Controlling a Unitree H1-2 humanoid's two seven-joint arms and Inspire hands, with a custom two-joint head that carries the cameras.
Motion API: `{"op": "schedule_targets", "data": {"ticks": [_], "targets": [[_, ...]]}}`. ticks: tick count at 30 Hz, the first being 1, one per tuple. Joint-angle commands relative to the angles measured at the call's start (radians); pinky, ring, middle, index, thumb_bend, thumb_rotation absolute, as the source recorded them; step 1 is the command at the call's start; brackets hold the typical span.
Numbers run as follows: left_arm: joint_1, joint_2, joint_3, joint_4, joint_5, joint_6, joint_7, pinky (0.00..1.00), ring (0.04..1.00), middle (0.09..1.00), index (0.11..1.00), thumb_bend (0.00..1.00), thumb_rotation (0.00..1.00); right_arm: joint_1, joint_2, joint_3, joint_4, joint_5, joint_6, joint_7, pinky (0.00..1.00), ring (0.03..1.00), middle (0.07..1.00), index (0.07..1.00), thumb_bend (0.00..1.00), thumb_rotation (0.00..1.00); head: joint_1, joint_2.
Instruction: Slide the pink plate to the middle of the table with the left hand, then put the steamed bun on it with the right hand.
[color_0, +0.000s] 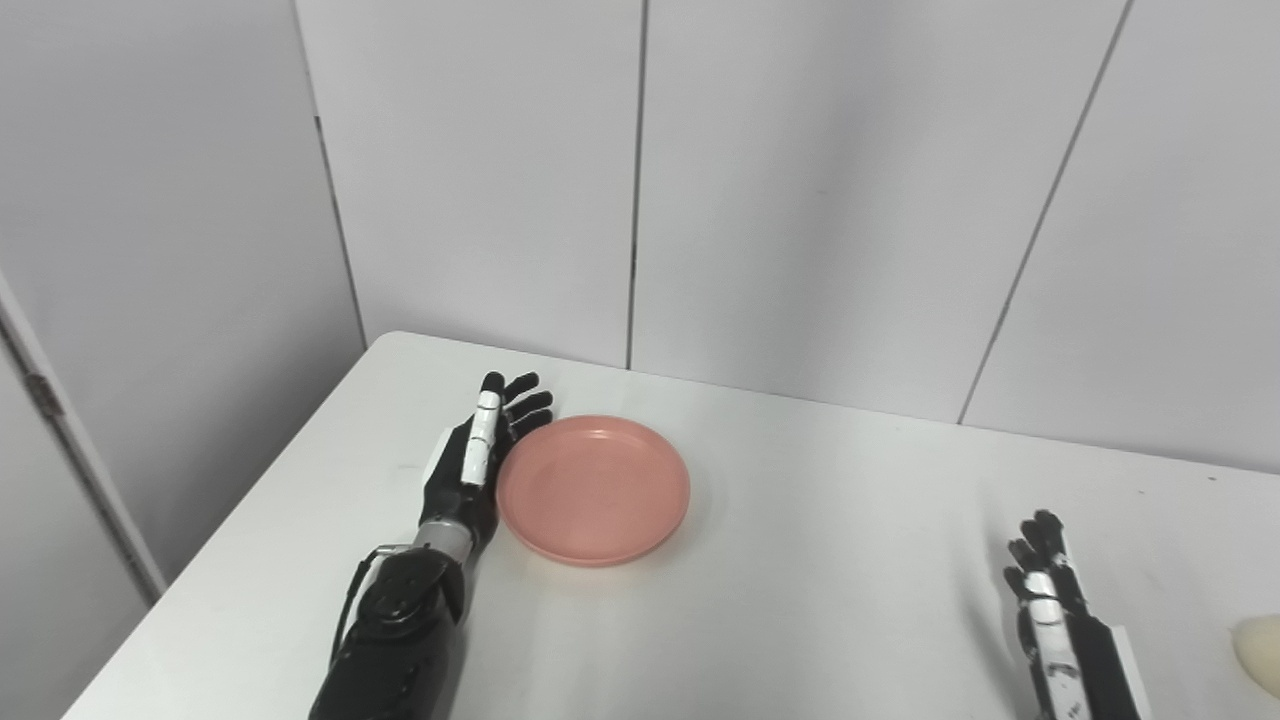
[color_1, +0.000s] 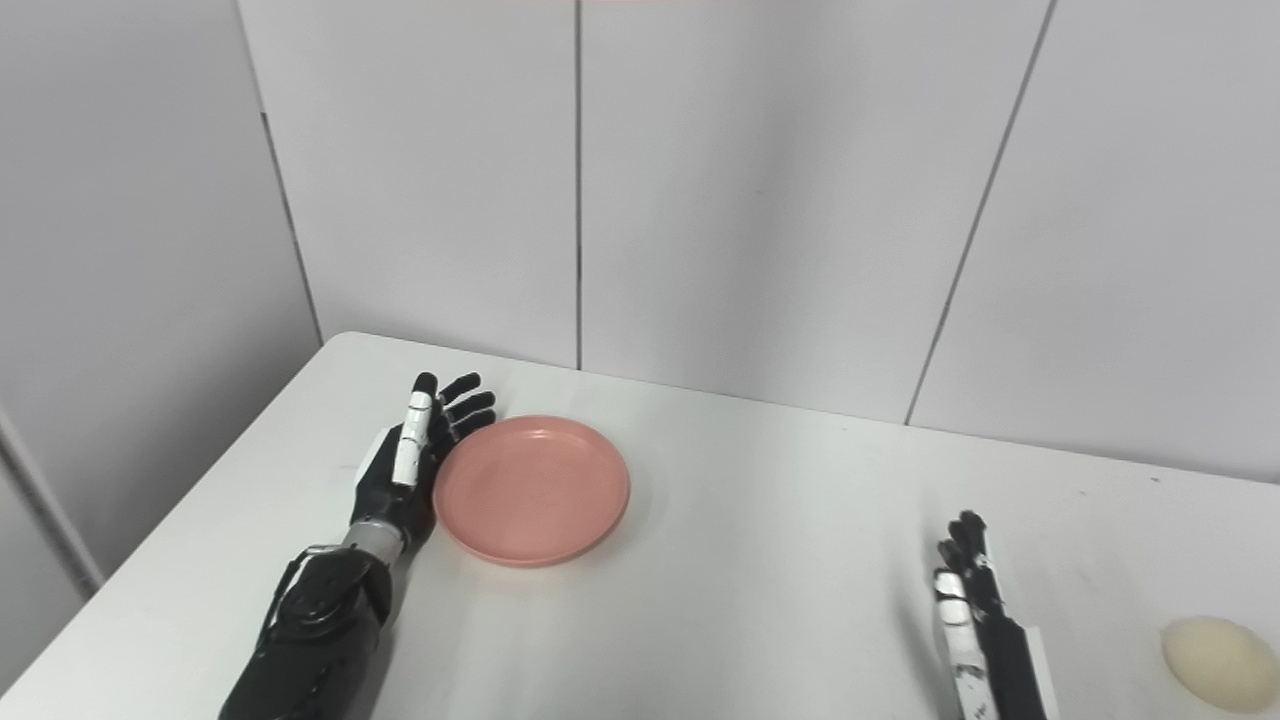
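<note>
The pink plate (color_0: 592, 488) lies flat on the white table (color_0: 800, 560), left of its middle. My left hand (color_0: 478, 450) is open, set on edge with its palm against the plate's left rim and its fingers stretched toward the wall. My right hand (color_1: 975, 610) is open and empty at the lower right, fingers straight, resting low on the table. The pale steamed bun (color_1: 1220, 663) lies on the table to the right of my right hand, apart from it; it also shows cut off at the edge of the left eye view (color_0: 1258, 655).
Grey wall panels (color_0: 800, 200) stand close behind the table's far edge. The table's left edge (color_0: 230, 530) runs diagonally just left of my left arm. Bare table surface lies between the plate and my right hand.
</note>
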Motion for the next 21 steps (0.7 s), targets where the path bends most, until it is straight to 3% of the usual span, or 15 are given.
{"op": "schedule_targets", "data": {"ticks": [1, 9, 15, 21], "targets": [[0.002, -0.021, -0.027, -0.034, 0.004, 0.032, -0.032, 0.83, 0.834, 0.815, 0.816, 0.77, 1.0, 0.014, 0.023, 0.006, 0.041, -0.009, -0.036, -0.015, 1.0, 0.991, 0.999, 1.0, 0.53, 0.87, -0.017, 0.007], [0.029, -0.054, -0.091, -0.082, 0.016, 0.055, -0.09, 0.82, 0.841, 0.828, 0.828, 0.76, 1.0, -0.003, 0.042, 0.018, 0.057, -0.045, -0.036, -0.039, 1.0, 0.979, 0.994, 1.0, 0.58, 0.87, -0.113, 0.048], [0.042, -0.116, -0.145, -0.095, 0.047, 0.054, -0.093, 0.81, 0.825, 0.82, 0.818, 0.74, 1.0, -0.023, 0.042, 0.011, 0.075, -0.054, -0.037, -0.051, 1.0, 0.991, 0.995, 1.0, 0.61, 0.88, -0.147, 0.072], [0.069, -0.171, -0.18, -0.134, 0.059, 0.071, -0.079, 0.89, 0.86, 0.847, 0.834, 0.69, 1.0, -0.03, 0.053, 0.018, 0.077, -0.064, -0.047, -0.061, 1.0, 0.976, 0.988, 1.0, 0.6, 0.88, -0.179, 0.112]]}}
